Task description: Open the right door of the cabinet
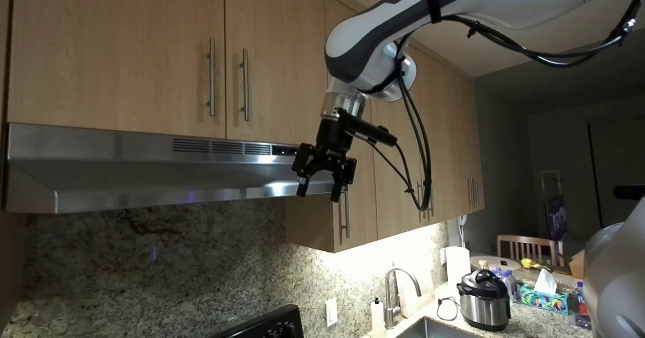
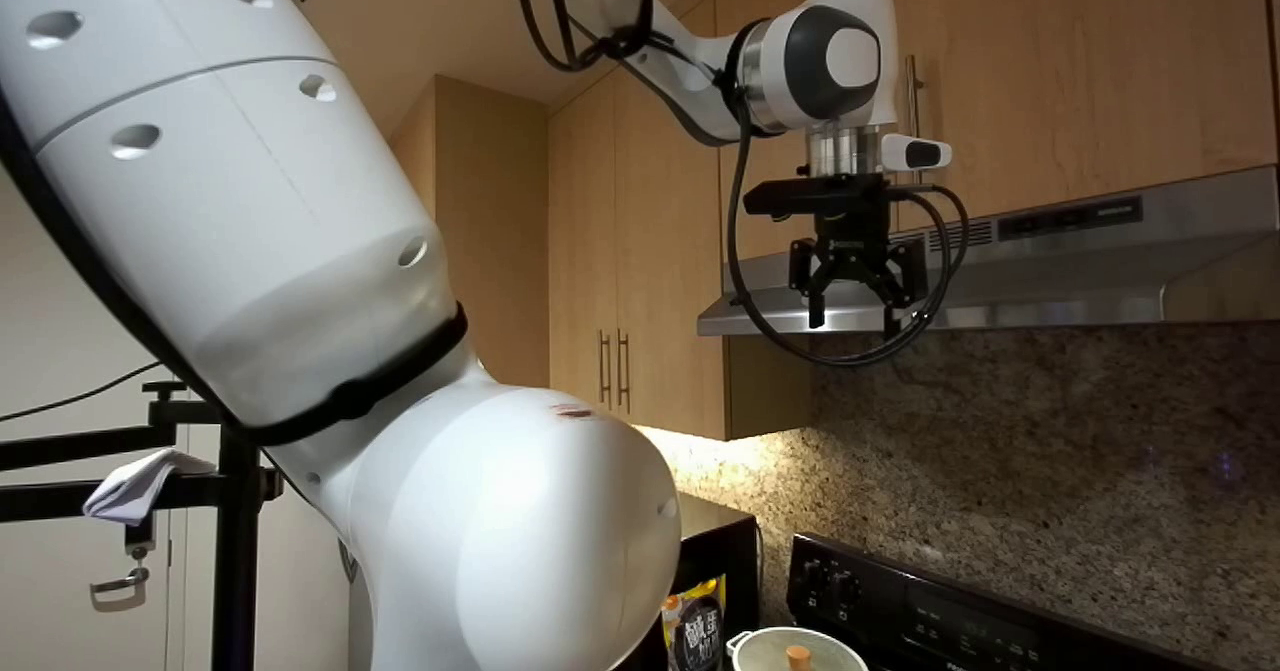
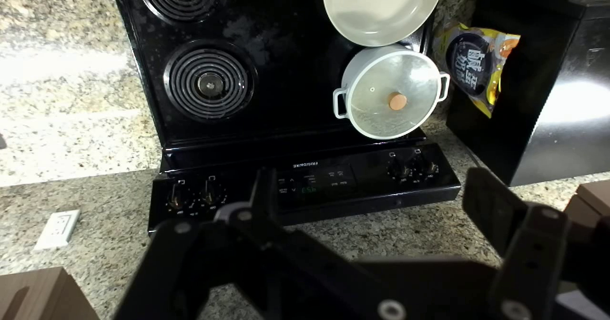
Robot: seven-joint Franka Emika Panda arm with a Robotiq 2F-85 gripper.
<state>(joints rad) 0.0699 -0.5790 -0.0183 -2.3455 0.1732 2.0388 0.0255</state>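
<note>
The short light-wood cabinet sits above the range hood, and both its doors look shut. The right door (image 1: 282, 71) has a vertical silver bar handle (image 1: 245, 84) along its left edge. The right door (image 2: 1080, 61) and its handle (image 2: 912, 101) also show in an exterior view. The twin left door (image 1: 116, 51) has its handle (image 1: 211, 76) beside the centre gap. My gripper (image 1: 319, 189) is open and empty, pointing down; it also shows in an exterior view (image 2: 854, 316). It appears in front of the hood, below the right door's handle. The wrist view shows spread fingers (image 3: 371, 181); the door is out of that view.
A steel range hood (image 1: 126, 177) juts out under the cabinet. Taller wood cabinets (image 1: 398, 151) flank it. A black cable loops beside the gripper (image 2: 870, 359). Below are a black stove (image 3: 286, 72), a lidded white pot (image 3: 395, 77), a pan (image 3: 376, 5) and a snack bag (image 3: 476, 62).
</note>
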